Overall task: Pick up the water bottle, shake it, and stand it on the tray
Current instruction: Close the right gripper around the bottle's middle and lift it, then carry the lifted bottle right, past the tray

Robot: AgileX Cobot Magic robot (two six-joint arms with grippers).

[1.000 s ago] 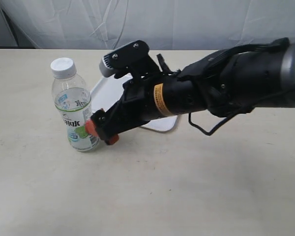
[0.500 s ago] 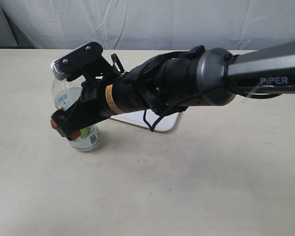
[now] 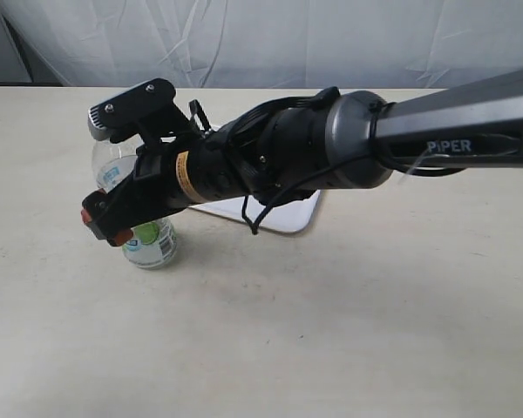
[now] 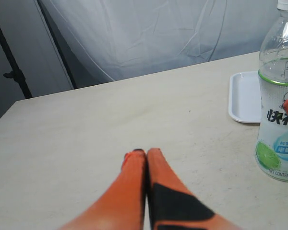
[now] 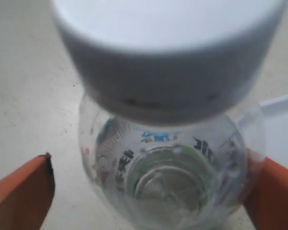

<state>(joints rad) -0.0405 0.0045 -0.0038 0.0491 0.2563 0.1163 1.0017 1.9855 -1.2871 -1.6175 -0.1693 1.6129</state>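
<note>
The water bottle (image 3: 151, 245) stands upright on the table, left of the tray (image 3: 283, 213); the arm hides its cap and part of its label in the exterior view. My right gripper (image 3: 105, 225) reaches across from the right and straddles the bottle at label height. In the right wrist view the white cap (image 5: 168, 52) fills the top and the bottle (image 5: 173, 177) sits between the orange fingers (image 5: 19, 191). One finger stands clear of it and the other is at its side, so the gripper (image 5: 151, 165) is open. My left gripper (image 4: 146, 152) is shut and empty, apart from the bottle (image 4: 278, 110).
The white tray (image 4: 245, 98) lies flat just behind the bottle, mostly covered by my right arm (image 3: 331, 157) in the exterior view. A grey cloth backdrop (image 3: 331, 43) hangs along the table's far edge.
My right gripper has slid leftward from beside the bottle to around it, most of it in the first half second. The bottle has stayed in place.
</note>
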